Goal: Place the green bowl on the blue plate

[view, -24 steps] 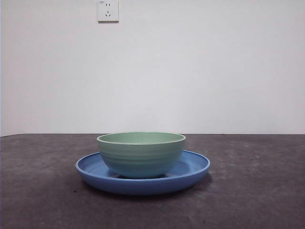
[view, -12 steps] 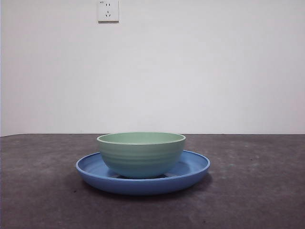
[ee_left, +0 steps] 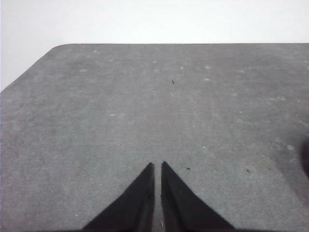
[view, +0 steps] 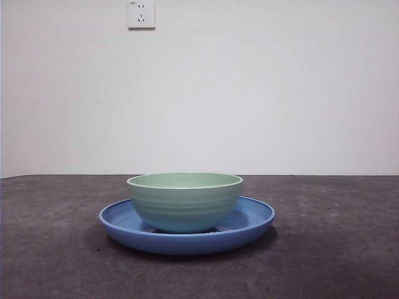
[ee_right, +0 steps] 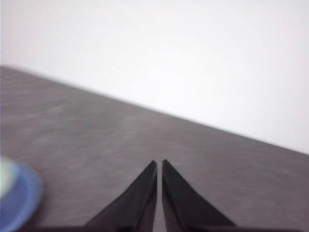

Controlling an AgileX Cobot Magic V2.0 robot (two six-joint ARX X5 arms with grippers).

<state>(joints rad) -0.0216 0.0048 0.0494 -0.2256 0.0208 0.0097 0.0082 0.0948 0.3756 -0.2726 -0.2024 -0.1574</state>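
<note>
The green bowl (view: 184,202) is showing a smooth, satin-matt skin with faint horizontal ridges running round its outer wall and a paler rim. The blue plate (view: 187,240) is looking smooth and glossy, catching soft light along its sloping rim. The table (view: 336,249) is wearing a dark grey, matt, finely grainy surface with small pale specks. The wall (view: 262,93) behind is appearing plain, white and matt, carrying a smooth white plastic-looking socket (view: 141,14).
</note>
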